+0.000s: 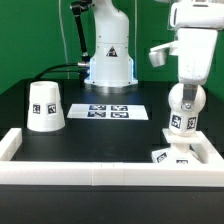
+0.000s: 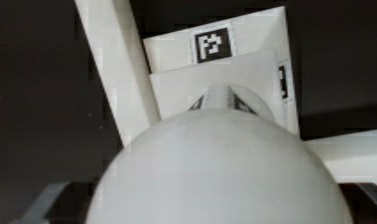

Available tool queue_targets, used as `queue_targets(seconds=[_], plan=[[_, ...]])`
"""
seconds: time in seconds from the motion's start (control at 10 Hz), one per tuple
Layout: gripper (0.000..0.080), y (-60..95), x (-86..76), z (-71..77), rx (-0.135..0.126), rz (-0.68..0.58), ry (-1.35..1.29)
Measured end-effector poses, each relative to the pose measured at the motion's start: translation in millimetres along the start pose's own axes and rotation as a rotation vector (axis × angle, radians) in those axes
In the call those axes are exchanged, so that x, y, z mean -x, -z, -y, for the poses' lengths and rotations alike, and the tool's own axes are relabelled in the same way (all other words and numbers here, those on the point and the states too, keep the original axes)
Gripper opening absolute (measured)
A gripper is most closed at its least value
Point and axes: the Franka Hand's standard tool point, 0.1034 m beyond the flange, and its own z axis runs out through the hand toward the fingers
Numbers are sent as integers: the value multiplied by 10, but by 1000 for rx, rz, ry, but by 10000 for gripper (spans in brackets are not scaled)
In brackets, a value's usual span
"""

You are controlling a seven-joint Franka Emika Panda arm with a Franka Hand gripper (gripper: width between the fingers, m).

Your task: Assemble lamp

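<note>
The tool hangs from the arm on the exterior view's right, pointing straight down at the tabletop. Its two fingers are drawn in against the ball-topped bulb, gripping it near the rounded upper end. The bulb hangs upright, with a black-and-white tag on its lower body facing the exterior camera.

Directly under the tool lies the flat square lamp base, low on the dark tabletop and tucked into the corner of the white rail frame. The bulb's lower end is just above the base. Whether the two touch cannot be told from either view. In the wrist view the bulb fills the foreground as a large pale blur. Beyond it lies the tagged base, and a rail of the frame runs alongside the base.

The lamp shade stands well apart from the tool, far toward the exterior view's left. It rests on its wide rim with the narrow end up and carries a tag on its side. Between the shade and the tool, nearer the arm's pedestal, the marker board lies flat on the tabletop. The rail frame borders the tabletop along the front edge and both sides.
</note>
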Motion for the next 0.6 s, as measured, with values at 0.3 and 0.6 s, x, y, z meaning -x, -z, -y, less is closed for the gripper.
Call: queue_targets(seconds=[0.3, 0.6], plan=[[577, -2, -8, 16, 9, -14, -381], [578, -3, -21, 14, 13, -25, -633]])
